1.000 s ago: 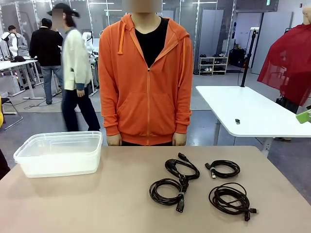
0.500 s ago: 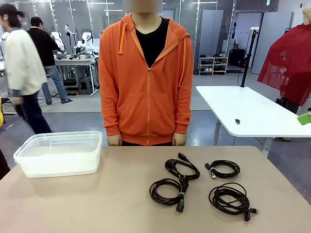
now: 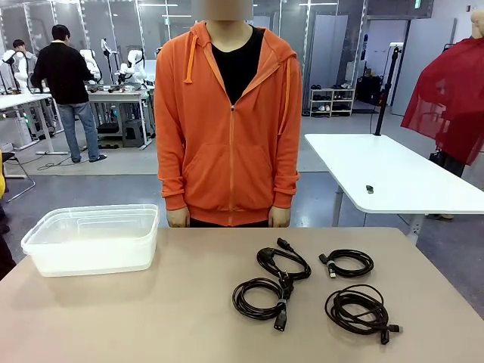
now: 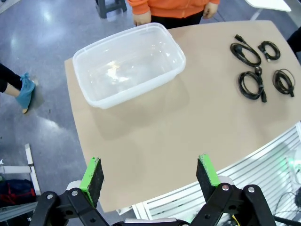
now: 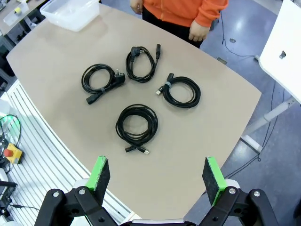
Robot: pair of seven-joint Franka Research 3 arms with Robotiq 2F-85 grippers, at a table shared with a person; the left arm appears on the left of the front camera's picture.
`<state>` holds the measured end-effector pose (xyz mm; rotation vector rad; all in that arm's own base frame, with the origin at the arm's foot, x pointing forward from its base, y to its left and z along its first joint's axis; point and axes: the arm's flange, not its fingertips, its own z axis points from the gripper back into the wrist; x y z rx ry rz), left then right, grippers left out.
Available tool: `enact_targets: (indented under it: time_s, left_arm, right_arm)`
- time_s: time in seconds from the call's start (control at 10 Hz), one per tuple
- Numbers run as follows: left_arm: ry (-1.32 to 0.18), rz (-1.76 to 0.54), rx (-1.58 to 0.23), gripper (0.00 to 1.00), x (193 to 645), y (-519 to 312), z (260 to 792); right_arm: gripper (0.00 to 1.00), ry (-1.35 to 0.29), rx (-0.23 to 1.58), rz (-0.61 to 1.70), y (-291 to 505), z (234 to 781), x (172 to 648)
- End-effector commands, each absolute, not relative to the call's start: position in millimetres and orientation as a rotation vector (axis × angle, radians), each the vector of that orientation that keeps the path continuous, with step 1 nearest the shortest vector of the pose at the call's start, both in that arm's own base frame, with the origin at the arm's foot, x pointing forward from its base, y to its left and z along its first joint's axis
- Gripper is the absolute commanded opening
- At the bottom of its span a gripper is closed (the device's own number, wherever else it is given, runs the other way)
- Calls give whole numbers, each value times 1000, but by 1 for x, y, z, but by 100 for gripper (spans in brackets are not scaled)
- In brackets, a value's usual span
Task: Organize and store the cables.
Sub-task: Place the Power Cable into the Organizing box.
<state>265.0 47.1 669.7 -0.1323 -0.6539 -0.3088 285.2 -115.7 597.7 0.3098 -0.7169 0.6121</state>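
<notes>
Several black coiled cables lie on the tan table's right half: one with plug ends [image 3: 283,261] at centre, a small coil [image 3: 348,262] to its right, another [image 3: 261,298] in front, and a thicker bundle [image 3: 358,308] at front right. The right wrist view looks down on them from high up, the nearest coil [image 5: 137,124] below the others [image 5: 141,62]. My right gripper [image 5: 156,176] is open and empty above them. My left gripper [image 4: 150,172] is open and empty, high over the table's edge, with the cables [image 4: 250,84] far off.
A clear plastic tub [image 3: 92,238] stands empty at the table's left [image 4: 129,63]. A person in an orange hoodie [image 3: 229,121] stands at the far edge, hands hanging down at the table edge. A white table [image 3: 393,174] stands behind on the right.
No cable has moved, but my right gripper has shifted slightly. A passer-by in the background walked out to the left.
</notes>
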Motion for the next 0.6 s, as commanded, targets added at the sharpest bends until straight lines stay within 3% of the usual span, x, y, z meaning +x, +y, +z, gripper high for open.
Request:
enact_targets:
  time_s: [0.0,0.5]
  left_arm:
    - [-655,-312,-133,100,267,47,673]
    - [-655,-312,-133,100,267,47,673]
  right_arm:
    - [100,-719,309,616,-114,598,287]
    - [100,-719,309,616,-114,598,287]
